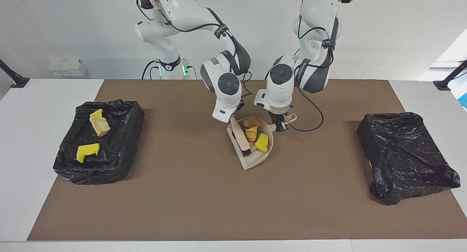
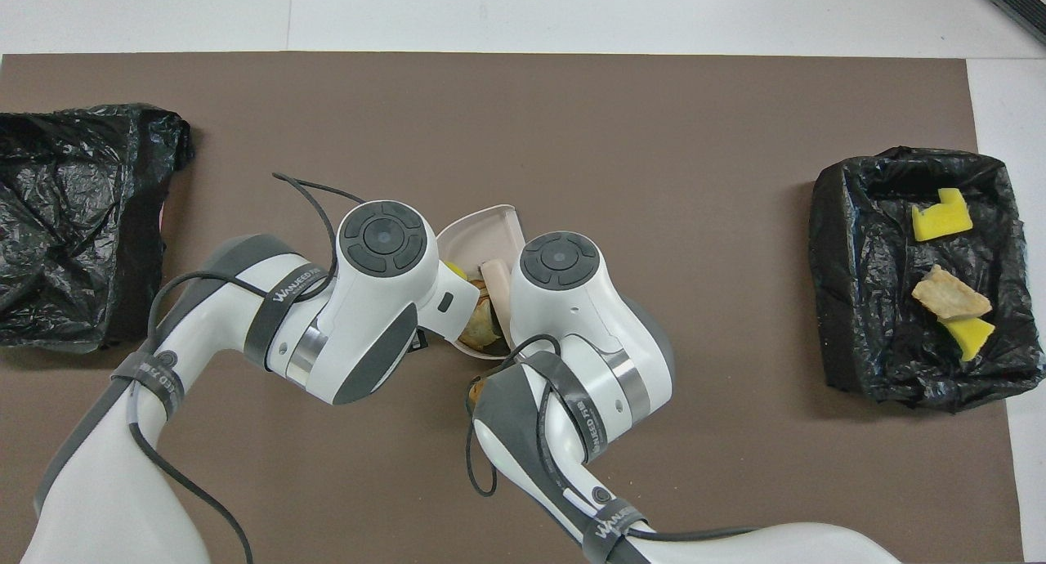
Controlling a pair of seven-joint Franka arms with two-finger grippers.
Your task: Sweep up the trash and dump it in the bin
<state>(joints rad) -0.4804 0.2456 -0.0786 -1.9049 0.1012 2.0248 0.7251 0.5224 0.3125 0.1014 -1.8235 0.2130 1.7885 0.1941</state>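
The right tool point(image 1: 232, 117) is clamping the beige brush point(image 1: 240, 138), the left tool point(image 1: 280, 126) gripping the smooth dustpan point(image 1: 255, 160) mid-table point(image 1: 219, 208); bare brown mat is lying open all around. Crumbly pastry and yellow sponge trash point(image 1: 255, 135) is sitting inside the pan, three scraps in the crinkly black bin point(image 1: 120, 142).

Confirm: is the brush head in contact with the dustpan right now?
Touching. In the facing view the brush, held by the right end effector, lies inside the dustpan, its dark bristles resting on the pan floor beside the trash.
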